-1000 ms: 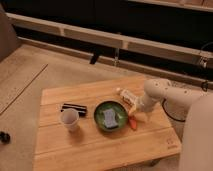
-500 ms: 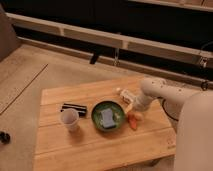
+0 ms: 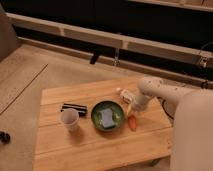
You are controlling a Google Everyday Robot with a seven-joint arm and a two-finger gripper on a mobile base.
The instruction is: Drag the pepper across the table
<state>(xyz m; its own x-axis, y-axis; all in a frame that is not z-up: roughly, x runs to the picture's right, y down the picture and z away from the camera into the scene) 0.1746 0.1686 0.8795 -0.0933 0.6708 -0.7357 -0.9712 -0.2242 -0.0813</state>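
Camera view looks down on a low rectangular light-wood plank desk (image 3: 100,145) standing on a pale floor, with a dark wall and a long pale ledge (image 3: 100,36) running behind it. No brand, label or writing can be read on anything here; the objects are too small for print to show.

On the right side of the desk the white robot arm (image 3: 160,90) reaches in from the right edge, and its gripper (image 3: 133,113) points down at the desk top just right of a round green bowl (image 3: 107,115). The jaws are drawn together, at the far end of a small elongated orange-red tapered pepper (image 3: 132,122); whether they actually pinch the pepper or only touch it cannot be told from here. The pepper lies flat on the desk, close beside the bowl's right rim, its length running roughly near to far.

Inside the bowl rests a blue-grey rectangular object (image 3: 106,118). Left of the bowl stands a white cup (image 3: 69,119), upright, and just beyond the cup lies a flat black rectangular item with pale edging (image 3: 74,107). Behind the gripper, toward the far right of the desk, sits a small white bottle lying on its side, partly hidden by the arm.
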